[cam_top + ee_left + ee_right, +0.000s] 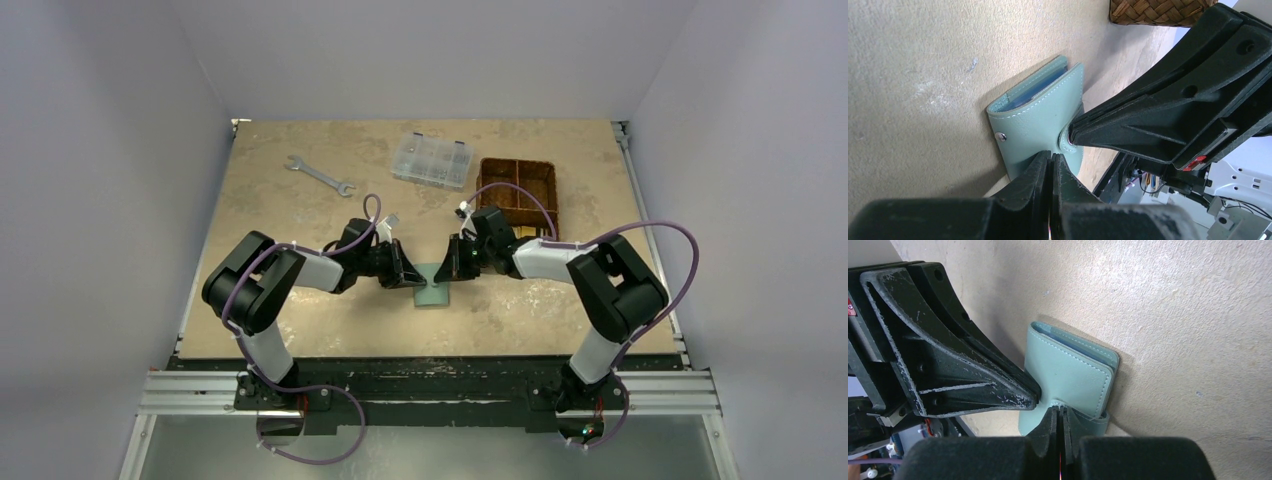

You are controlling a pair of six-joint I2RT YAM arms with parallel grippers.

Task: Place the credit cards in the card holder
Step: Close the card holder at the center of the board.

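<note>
The left claw (1051, 157) is closed: its fingers (1038, 172) are pressed together, with the tips set on the middle of the card holder (1035, 115). Whether a layer of the cover is pinched between them cannot be told. The right claw (1060, 411) is closed narrowly on the small strap tab (1054, 403) of the card holder, which rises between its fingers (1048, 425). The two claws meet tip to tip over the middle of the card holder and approach from opposite sides.

The card holder is folded and lies on the tabletop (550, 320), midway between the arms and toward the near side. Pale blue pockets (1035, 92) are exposed along its open edge, and a snap stud (1002, 136) is seen on the cover.

At the far side a basket (518, 190), a clear box (432, 160) and a wrench (320, 174) are located, well apart from the card holder.
</note>
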